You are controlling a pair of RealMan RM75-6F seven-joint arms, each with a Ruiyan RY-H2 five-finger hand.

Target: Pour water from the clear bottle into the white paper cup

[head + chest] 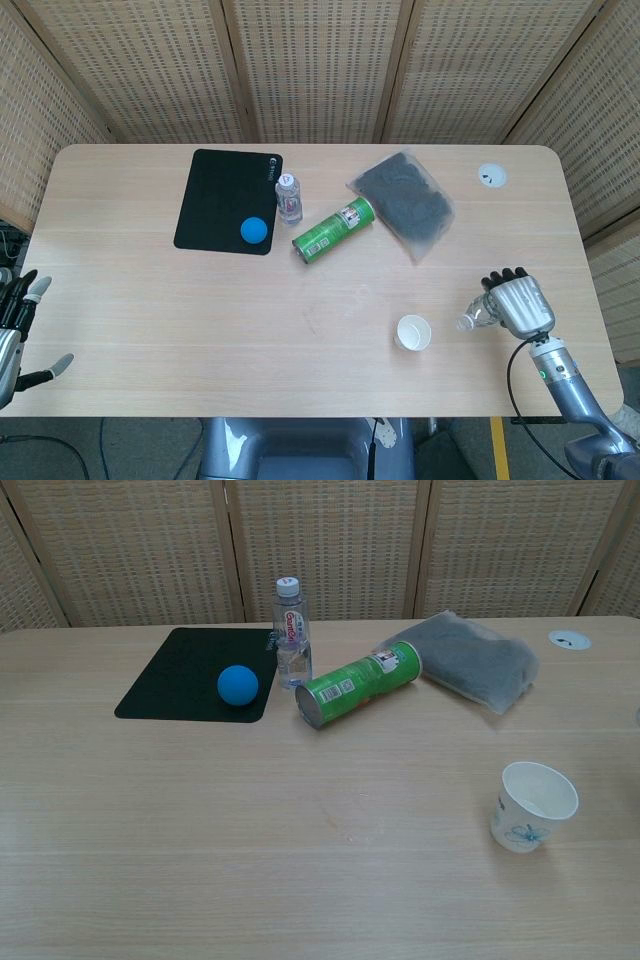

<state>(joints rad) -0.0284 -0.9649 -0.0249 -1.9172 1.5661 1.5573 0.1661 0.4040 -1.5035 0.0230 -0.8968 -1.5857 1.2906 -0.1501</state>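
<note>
- Your right hand (519, 305) gripped the clear bottle (473, 318) at the near right of the bench (150, 320), fingers wrapped round its body; the bottle was tipped with its neck pointing left toward the white paper cup (413, 332).
- The cup stood upright just left of the bottle's mouth, with a gap between them and nothing in that gap; in the chest view it looked empty.
- Your left hand (18, 318) hung off the near left edge of the bench, fingers spread, holding nothing.
- Further back sat a second water bottle (288, 196), upright with its cap on, beside a black mat (222, 195) carrying a blue ball (254, 230).
- A green can (333, 229) lay on its side next to it, and a dark bag (404, 202) lay right of that.
- All of these were well apart from the cup.
</note>
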